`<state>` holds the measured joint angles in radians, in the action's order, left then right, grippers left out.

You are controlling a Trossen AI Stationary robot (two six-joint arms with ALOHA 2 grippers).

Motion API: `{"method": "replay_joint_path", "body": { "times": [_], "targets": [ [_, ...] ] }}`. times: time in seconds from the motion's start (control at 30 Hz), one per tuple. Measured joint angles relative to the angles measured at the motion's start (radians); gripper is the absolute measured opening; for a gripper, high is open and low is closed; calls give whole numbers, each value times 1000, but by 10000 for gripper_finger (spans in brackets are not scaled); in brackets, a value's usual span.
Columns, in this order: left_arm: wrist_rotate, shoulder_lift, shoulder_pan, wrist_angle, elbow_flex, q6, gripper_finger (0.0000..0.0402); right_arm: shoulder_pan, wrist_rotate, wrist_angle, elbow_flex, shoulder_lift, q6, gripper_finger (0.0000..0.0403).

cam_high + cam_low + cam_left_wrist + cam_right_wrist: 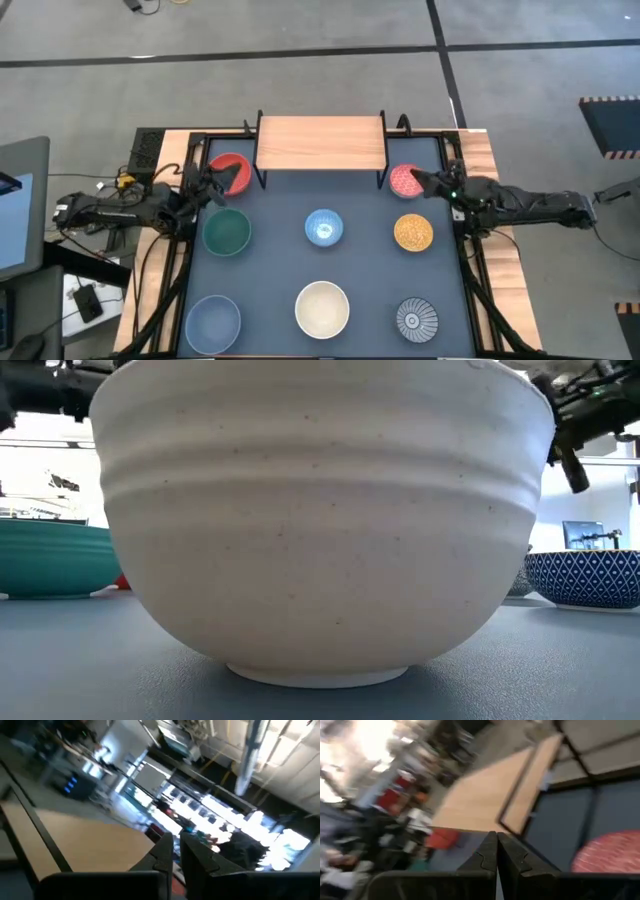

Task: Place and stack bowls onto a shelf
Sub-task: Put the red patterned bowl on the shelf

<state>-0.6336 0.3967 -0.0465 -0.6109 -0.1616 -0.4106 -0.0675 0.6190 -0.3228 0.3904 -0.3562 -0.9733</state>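
From overhead, the shelf (pixel 321 141) stands bare at the surface's (pixel 365 255) far edge, and both arms are reaching in toward it. The left end effector (pixel 213 186) sits at the red bowl (pixel 232 172) by the shelf's left legs; the right end effector (pixel 421 180) meets the pink-red speckled bowl (pixel 404 180) by the right legs. Wrist views add the detail: left fingers (pixel 164 854) pressed together, right fingers (pixel 487 853) pinched together too, speckled bowl beside them, not gripped. The green bowl (pixel 227 231), light blue bowl (pixel 323 227) and yellow bowl (pixel 413 232) line the middle; the grey-blue bowl (pixel 213 322), cream bowl (pixel 322 308) and ribbed bowl (pixel 417 318) line the near edge. The low view is nearly all cream bowl!
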Motion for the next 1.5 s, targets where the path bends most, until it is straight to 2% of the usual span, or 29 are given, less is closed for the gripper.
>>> {"method": "replay_joint_path", "body": {
  "times": [0.13,0.37,0.5,0.63,0.73,1.03,1.13,1.33,1.5],
  "targets": [
    [21,59,-79,135,-101,66,57,-119,-60,-216,135,-149,-23,25],
    [63,169,-184,291,-222,51,108,-313,-187,-458,292,-335,-17,27],
    [155,228,-226,334,-282,46,114,-427,-342,-521,338,-406,11,28],
    [166,313,-247,333,-344,36,114,-530,-493,-558,380,-454,60,28],
    [169,390,-255,333,-396,64,114,-590,-540,-601,406,-473,106,28],
    [286,560,-293,371,-539,137,114,-693,-543,-713,412,-482,148,29],
    [298,589,-301,397,-591,167,114,-701,-541,-709,412,-482,219,37],
    [311,637,-330,437,-665,182,114,-700,-467,-688,412,-484,291,80],
    [342,654,-328,442,-696,184,114,-700,-463,-694,399,-483,291,127]
  ]
}}
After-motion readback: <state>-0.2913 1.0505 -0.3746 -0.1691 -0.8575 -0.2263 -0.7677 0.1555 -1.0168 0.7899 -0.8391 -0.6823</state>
